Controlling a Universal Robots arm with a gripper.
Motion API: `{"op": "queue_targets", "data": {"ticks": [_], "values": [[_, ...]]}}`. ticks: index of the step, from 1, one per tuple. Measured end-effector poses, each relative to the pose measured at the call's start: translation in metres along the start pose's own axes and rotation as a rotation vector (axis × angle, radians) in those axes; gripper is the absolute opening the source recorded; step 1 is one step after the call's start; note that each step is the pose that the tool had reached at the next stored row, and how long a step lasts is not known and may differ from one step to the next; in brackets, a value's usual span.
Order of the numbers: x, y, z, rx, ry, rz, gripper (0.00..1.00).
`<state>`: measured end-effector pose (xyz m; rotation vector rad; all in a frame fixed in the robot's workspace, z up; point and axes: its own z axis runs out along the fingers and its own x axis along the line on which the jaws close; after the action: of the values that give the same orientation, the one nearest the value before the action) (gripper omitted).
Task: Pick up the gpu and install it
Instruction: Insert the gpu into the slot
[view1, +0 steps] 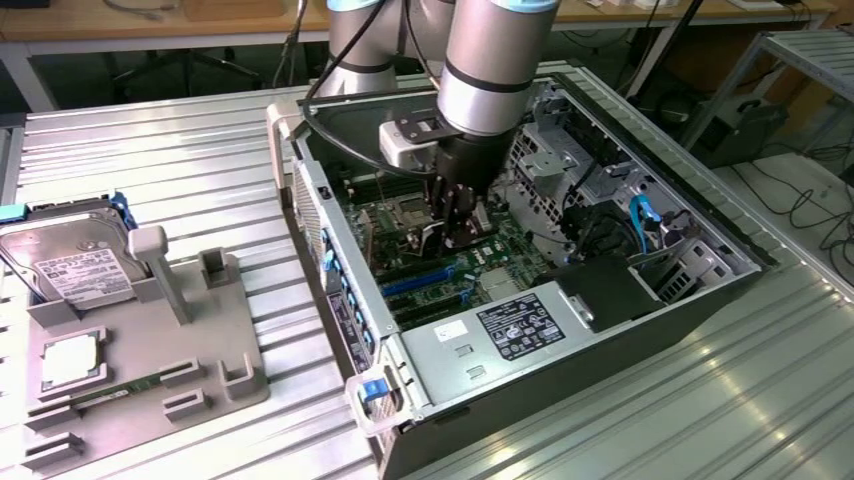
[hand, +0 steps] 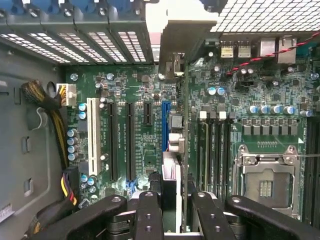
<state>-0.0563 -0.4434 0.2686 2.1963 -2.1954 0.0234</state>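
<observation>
end effector (hand: 172, 210): narrow, clamped on gpu (hand: 176, 100) | gpu: edge-on, upright above motherboard (hand: 135, 95) inside case (view1: 627, 330)

Even overhead lighting, moderately bright. Glare on the ribbed metal table (view1: 694, 400) toward 4 o'clock; case interior shadowed. Wrist view: foreground fingers (hand: 150, 220) soft, slightly blurred.

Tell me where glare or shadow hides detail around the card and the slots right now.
Exterior view: the open black computer case is shadowed inside, so the thin dark expansion card under the gripper blends with the green motherboard. Wrist view: the card's pale metal bracket is washed out; the blue slot stays clear.
</observation>
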Motion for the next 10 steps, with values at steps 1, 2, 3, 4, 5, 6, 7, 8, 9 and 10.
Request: {"op": "queue_targets", "data": {"ticks": [1,2,3,4,5,6,7,8,9,10], "values": [[0.0014,0.0,0.0005,0.0,-0.0002,0.0,0.28],[0.0025,0.0,0.0009,0.0,-0.0002,0.0,0.28],[0.003,0.0003,0.0011,-0.0001,-0.0001,0.0,0.28],[0.003,0.0009,0.0013,0.0,-0.0004,0.0,0.28],[0.003,0.0021,0.0013,-0.0001,-0.0002,0.0,0.28],[0.003,0.0033,0.0013,-0.0001,-0.0001,0.0,0.28],[0.0031,0.0039,0.0013,-0.0001,-0.0001,0.0,0.28],[0.0031,0.0043,0.0014,-0.0001,-0.0002,0.0,0.28],[0.0038,0.0043,0.0015,-0.0001,0.0,0.0,0.28],[0.005,0.0043,0.0017,-0.0001,0.0,0.0,0.28]]}}
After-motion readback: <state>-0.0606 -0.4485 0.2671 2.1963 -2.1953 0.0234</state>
